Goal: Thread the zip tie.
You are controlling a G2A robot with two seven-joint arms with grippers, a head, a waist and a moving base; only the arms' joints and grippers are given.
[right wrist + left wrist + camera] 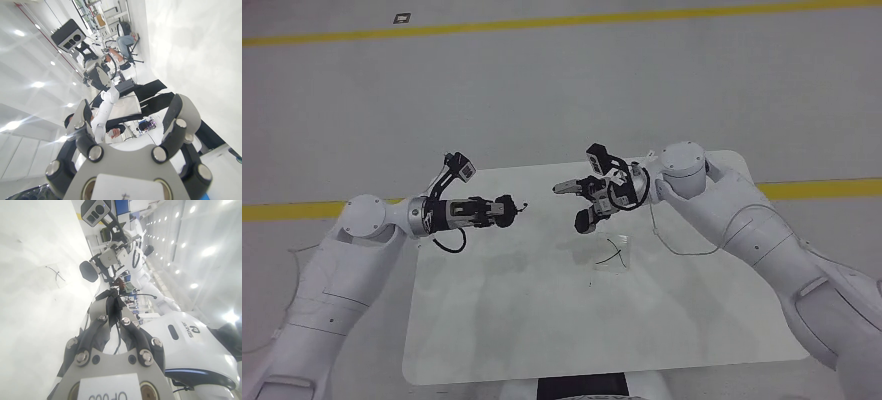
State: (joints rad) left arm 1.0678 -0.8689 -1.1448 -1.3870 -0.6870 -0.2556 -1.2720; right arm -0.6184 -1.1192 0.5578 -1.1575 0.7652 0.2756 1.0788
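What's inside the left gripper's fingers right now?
A black zip tie is clamped in the left gripper, with one end sticking out past the tips. The pads cover the stretch between them, so how much is gripped cannot be seen.

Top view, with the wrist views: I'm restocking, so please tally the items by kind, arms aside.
Clear sheet: 1
Zip ties: 3, one zip tie in the left gripper, a crossed pair on that sheet
Total: 4
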